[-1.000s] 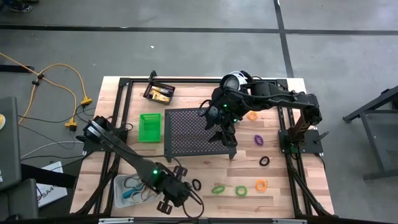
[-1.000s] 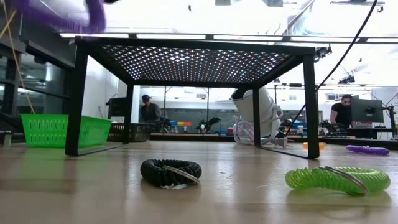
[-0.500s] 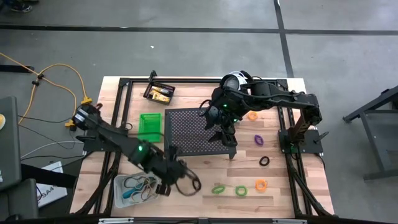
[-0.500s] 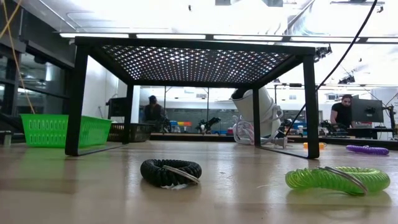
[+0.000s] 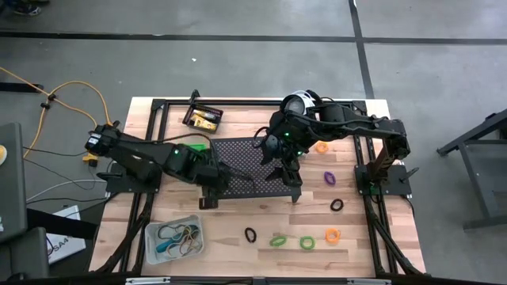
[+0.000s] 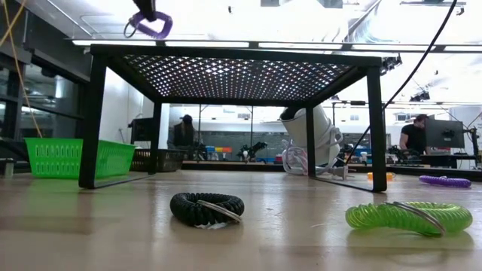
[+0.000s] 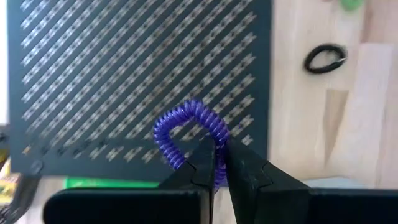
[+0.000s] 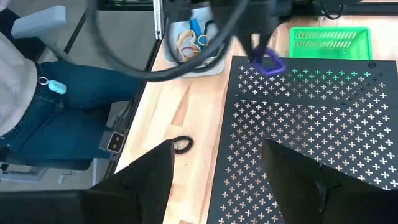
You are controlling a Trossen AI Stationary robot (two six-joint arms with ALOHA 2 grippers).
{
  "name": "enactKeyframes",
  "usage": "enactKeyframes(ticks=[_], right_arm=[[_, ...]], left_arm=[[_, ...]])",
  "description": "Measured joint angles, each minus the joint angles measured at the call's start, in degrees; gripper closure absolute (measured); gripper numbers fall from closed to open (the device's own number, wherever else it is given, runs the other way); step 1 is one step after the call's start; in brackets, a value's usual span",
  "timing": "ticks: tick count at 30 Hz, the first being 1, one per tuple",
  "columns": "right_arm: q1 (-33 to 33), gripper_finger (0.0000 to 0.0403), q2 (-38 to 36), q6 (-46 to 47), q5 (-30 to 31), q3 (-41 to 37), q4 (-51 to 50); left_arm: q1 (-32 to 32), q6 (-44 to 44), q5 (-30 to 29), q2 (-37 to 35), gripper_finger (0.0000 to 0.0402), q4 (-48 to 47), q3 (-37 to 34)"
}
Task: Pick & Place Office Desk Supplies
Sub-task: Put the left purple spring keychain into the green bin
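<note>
At the near left of the pale wooden-plank counter (image 5: 238, 218) sits a clear plastic bin (image 5: 173, 240) with a tangle of blue, tan and green bands inside. Behind it, a bright green slotted plastic bin (image 6: 68, 156) stands beside the big black perforated metal stand (image 5: 253, 162), and a small black bin (image 5: 203, 117) holding yellow tubes lies at the far edge.

The left arm stretches low across the counter from the left, its elbow nearly straight, and its left gripper (image 7: 217, 163) hangs over the stand's left part, fingers pinched together on a purple coiled plastic loop (image 7: 189, 132) that curls out beyond the tips, clear of the mesh.

On the bare wood in front of the stand lie a black coiled loop (image 6: 206, 207), two green coiled loops (image 5: 292, 241) and an orange one (image 5: 333, 235).

The right arm folds in from the right edge, bent sharply at the elbow, its right gripper (image 5: 281, 162) pointing down over the stand's right half with the fingers spread wide and holding nothing. Near it lie another orange loop (image 5: 322, 146), a purple one (image 5: 329, 177) and a black one (image 5: 337, 205).
</note>
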Motion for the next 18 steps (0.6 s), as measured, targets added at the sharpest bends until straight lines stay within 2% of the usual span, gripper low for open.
enactKeyframes(ticks=[18], right_arm=[[0.0,0.0172,0.0,-0.16,0.02,0.0,0.09]], left_arm=[[6.53,0.02,-0.05,-6.94,0.0383,-3.28,-0.02]])
